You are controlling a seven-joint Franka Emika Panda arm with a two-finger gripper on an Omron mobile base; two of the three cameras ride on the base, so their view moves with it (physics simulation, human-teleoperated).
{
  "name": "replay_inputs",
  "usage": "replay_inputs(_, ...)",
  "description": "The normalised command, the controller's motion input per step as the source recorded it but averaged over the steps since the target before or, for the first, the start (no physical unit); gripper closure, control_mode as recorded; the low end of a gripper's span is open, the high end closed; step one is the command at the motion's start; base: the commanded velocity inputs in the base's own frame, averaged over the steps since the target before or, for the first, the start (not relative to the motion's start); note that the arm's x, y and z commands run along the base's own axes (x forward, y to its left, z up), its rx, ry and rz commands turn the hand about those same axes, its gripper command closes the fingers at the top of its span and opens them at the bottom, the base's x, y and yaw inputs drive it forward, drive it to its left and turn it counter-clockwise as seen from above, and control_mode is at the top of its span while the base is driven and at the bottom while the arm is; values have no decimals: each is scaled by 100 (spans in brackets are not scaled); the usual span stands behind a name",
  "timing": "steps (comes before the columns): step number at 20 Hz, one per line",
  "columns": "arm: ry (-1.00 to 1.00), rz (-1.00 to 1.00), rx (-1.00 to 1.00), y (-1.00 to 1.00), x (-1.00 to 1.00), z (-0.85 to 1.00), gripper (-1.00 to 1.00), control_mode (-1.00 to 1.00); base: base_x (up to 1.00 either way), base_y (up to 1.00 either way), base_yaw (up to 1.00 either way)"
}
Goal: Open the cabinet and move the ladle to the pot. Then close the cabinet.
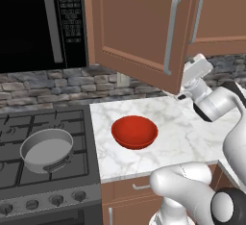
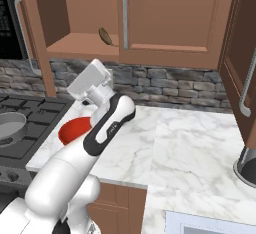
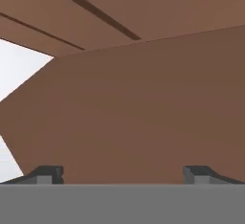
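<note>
Reddish-brown wood everywhere as the cabinet (image 2: 75,18) stands with its left door (image 1: 139,27) swung wide, though the opening step is still under way, while the right door (image 2: 170,18) stays flat and closed. Up on the exposed shelf sits the ladle (image 2: 106,36), small brown scoop showing just beside the edge of that closed door, untouched. The gripper (image 3: 122,173) has its jaws spread wide with nothing between them, fingertips (image 3: 48,173) facing plain brown cabinet panel at close range. From the right base view, the hand (image 2: 92,80) hangs below the shelf, so the ladle lies above it and slightly to the right, near but clearly apart. Over on the stove waits the grey pot (image 1: 46,149), empty, with the red bowl (image 1: 134,131) on the marble counter (image 1: 187,137) between. Still to come, by my reckoning: grab the ladle, carry it to the pot, shut the door.
</note>
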Motion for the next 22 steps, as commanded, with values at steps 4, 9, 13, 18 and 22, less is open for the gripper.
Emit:
replay_inputs(4,-4,8,0,0,-30,0,-100,-100,0,0,0)
replay_inputs(9,-4,6,0,11,-24,0,-100,-100,0,0,0)
replay_inputs(13,-6,0,0,39,-49,0,-100,-100,0,0,0)
replay_inputs(18,-10,0,0,36,-60,0,-100,-100,0,0,0)
replay_inputs(22,-13,0,0,31,-76,1,-100,-100,0,0,0)
